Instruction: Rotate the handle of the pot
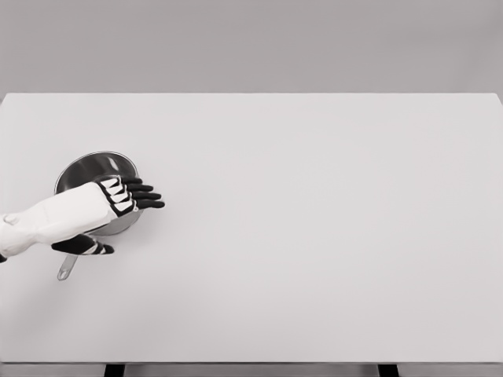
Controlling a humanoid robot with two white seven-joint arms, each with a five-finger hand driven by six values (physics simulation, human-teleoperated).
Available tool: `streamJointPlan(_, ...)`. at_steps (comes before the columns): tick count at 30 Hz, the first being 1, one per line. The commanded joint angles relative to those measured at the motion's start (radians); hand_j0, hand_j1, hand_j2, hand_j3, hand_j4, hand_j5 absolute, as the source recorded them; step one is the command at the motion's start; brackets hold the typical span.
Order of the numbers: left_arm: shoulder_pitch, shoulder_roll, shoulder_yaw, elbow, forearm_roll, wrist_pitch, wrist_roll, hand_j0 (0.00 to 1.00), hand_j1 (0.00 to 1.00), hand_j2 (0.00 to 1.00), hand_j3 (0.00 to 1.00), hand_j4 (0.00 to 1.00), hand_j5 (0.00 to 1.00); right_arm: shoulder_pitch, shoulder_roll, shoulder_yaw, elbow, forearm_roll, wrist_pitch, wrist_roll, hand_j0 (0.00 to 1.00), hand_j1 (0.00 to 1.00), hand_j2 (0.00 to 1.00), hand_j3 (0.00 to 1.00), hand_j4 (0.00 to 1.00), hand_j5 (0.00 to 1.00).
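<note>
A: Pot [88,166] sits near the table's [314,259] left edge, upright, a shiny steel saucepan. Its handle [67,269] pokes out toward the near side, ending in a small loop.

B: And the arm?

A: Only the left one shows, coming in from the picture's left. The left hand [118,206] lies over the pot's near rim, fingers [145,195] stretched flat and pointing right, thumb [88,247] dropped low, just beside the handle's root. I'd call it spread, gripping nothing; whether the palm touches the rim I can't tell.

B: How will the pot handle?

A: Stiff metal, nothing fragile. Probably light while empty, and smooth on a smooth top, so I'd expect it to slide or spin readily under a sideways push.

B: Where to take hold?

A: The handle, out near the loop end, where a push gives the most turn. The polished wall looks slippery for fingertips. Nothing else stands to the right; the right hand is out of view.
</note>
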Motion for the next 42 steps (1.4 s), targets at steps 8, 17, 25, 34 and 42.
streamJointPlan(8, 0.006, 0.006, 0.011, 0.000, -0.058, 0.001, 0.001, 1.00, 1.00, 1.00, 1.00, 1.00, 1.00, 0.000, 0.000, 0.000, 0.000, 0.000, -0.001, 0.000, 1.00, 1.00, 1.00, 1.00, 1.00, 1.00)
streamJointPlan(17, 0.005, 0.011, 0.014, 0.003, -0.065, 0.001, 0.001, 1.00, 1.00, 1.00, 1.00, 1.00, 1.00, 0.000, 0.000, 0.000, 0.000, 0.000, 0.001, 0.000, 1.00, 1.00, 1.00, 1.00, 1.00, 1.00)
streamJointPlan(25, 0.005, 0.025, 0.017, 0.012, -0.076, 0.001, 0.001, 1.00, 1.00, 1.00, 1.00, 1.00, 1.00, 0.000, 0.000, 0.000, 0.000, 0.000, 0.001, 0.000, 1.00, 1.00, 1.00, 1.00, 1.00, 1.00)
streamJointPlan(34, 0.006, 0.034, 0.017, 0.027, -0.099, 0.001, 0.001, 1.00, 1.00, 1.00, 1.00, 1.00, 1.00, 0.000, 0.000, 0.000, 0.000, 0.000, -0.001, 0.000, 1.00, 1.00, 1.00, 1.00, 1.00, 1.00)
streamJointPlan(42, 0.006, 0.037, 0.045, 0.034, -0.113, 0.001, 0.001, 1.00, 1.00, 1.00, 1.00, 1.00, 1.00, 0.000, 0.000, 0.000, 0.000, 0.000, 0.001, 0.000, 1.00, 1.00, 1.00, 1.00, 1.00, 1.00)
